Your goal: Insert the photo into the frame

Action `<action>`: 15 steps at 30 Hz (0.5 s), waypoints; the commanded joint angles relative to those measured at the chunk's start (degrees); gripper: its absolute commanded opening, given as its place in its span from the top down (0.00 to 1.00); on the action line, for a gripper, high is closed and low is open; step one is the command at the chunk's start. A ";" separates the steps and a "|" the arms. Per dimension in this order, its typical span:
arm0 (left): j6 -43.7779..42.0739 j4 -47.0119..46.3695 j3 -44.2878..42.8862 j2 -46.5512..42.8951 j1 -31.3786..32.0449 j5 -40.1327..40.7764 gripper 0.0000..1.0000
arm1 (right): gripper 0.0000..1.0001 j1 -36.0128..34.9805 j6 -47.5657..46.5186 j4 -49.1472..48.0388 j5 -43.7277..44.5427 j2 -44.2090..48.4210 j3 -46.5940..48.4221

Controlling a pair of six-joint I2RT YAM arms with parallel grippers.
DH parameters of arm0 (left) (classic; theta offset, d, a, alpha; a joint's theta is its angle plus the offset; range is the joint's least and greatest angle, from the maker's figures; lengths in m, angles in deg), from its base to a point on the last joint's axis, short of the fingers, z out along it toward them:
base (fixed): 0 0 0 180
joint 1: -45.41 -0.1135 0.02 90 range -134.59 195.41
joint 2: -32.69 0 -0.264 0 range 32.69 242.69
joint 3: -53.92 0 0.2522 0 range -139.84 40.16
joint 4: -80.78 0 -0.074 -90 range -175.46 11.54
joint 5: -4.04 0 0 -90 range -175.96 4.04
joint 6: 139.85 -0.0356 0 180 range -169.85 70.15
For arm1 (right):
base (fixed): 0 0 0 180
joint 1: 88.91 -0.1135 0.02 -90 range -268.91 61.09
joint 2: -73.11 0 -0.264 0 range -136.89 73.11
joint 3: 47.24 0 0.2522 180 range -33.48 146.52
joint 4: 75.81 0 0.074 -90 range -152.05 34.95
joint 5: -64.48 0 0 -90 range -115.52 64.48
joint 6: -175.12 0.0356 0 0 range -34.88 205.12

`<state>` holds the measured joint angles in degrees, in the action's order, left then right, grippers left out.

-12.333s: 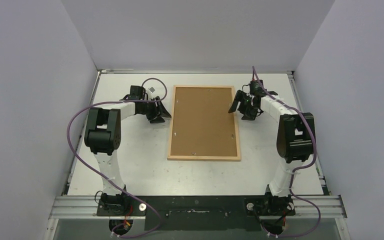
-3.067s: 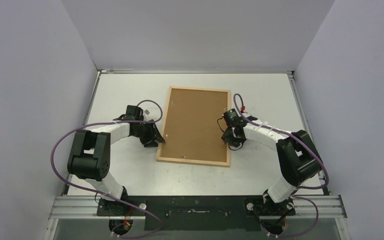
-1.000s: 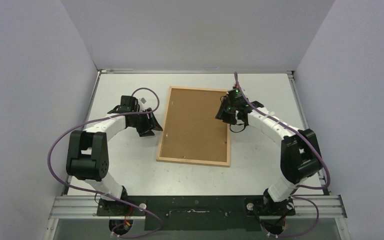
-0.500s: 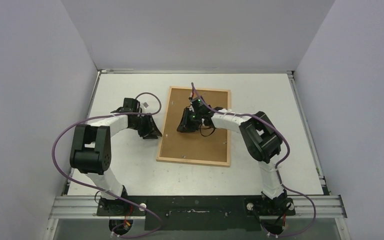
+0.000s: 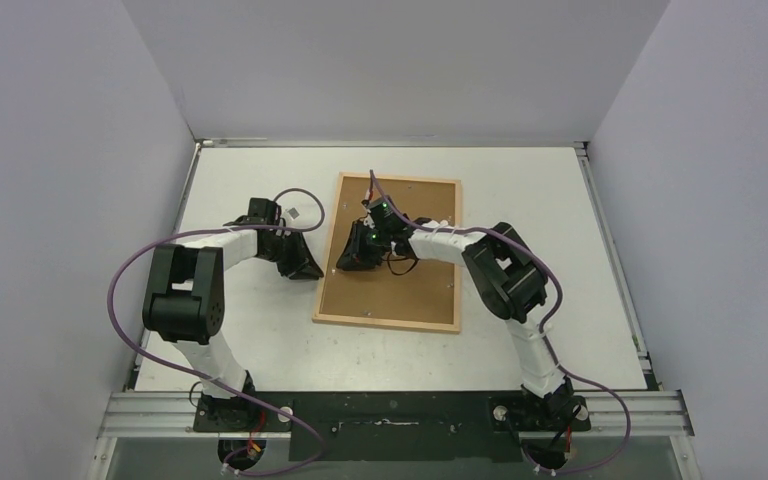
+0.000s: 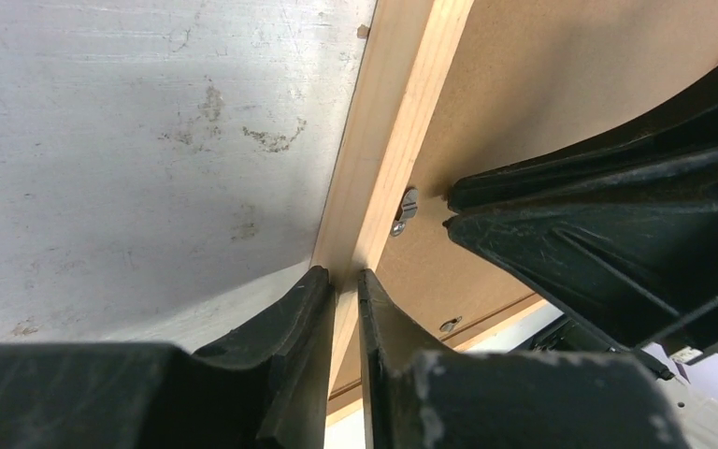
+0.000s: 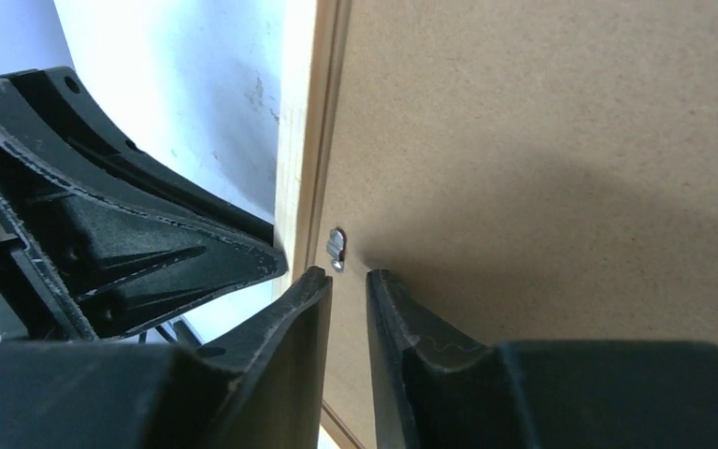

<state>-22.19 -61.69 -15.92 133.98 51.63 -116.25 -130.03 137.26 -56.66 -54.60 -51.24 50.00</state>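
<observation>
Pale-wood frame (image 5: 385,323) lies flat, brown backing board (image 5: 410,290) showing.

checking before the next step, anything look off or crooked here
The frame lies backing side up and askew, turned slightly clockwise against the edges of the table, its near end swung to the left. Scuff marks stain the table beside it. No photo is in view.

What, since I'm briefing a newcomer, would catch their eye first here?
The frame lies back up in the middle of the table, brown backing board showing. Both arms meet at its left rail: the left gripper pinches the pale wood, while the right gripper, jaws a slit apart, hovers over the board beside a small metal clip.
</observation>
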 commanded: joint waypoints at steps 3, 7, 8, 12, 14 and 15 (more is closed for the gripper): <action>-1.22 0.44 -0.53 0.99 -0.15 -1.07 0.87 | 0.73 -0.87 0.66 -1.31 -0.21 -1.60 3.08; -1.29 0.12 -0.19 0.75 -0.20 -1.07 0.88 | 0.77 -1.10 1.05 -1.59 -0.63 -2.25 3.26; -1.22 0.06 -0.11 0.60 -0.16 -1.09 0.88 | 0.78 -1.15 1.11 -1.67 -0.87 -2.47 3.33; -0.52 -0.30 0.22 0.72 -0.15 -1.31 0.91 | 0.81 -1.32 1.45 -2.24 -1.56 -3.05 3.59; -0.10 -0.76 0.54 0.73 -0.17 -1.59 0.91 | 0.82 -1.33 1.61 -2.34 -1.59 -3.40 3.74; 0.09 -0.89 0.69 0.73 -0.16 -1.62 0.92 | 0.82 -1.33 1.67 -2.45 -1.71 -3.58 3.83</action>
<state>-22.09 -61.71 -15.89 134.00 51.52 -116.73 -130.65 138.57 -57.71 -56.46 -53.32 52.30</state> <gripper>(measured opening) 0.094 0.187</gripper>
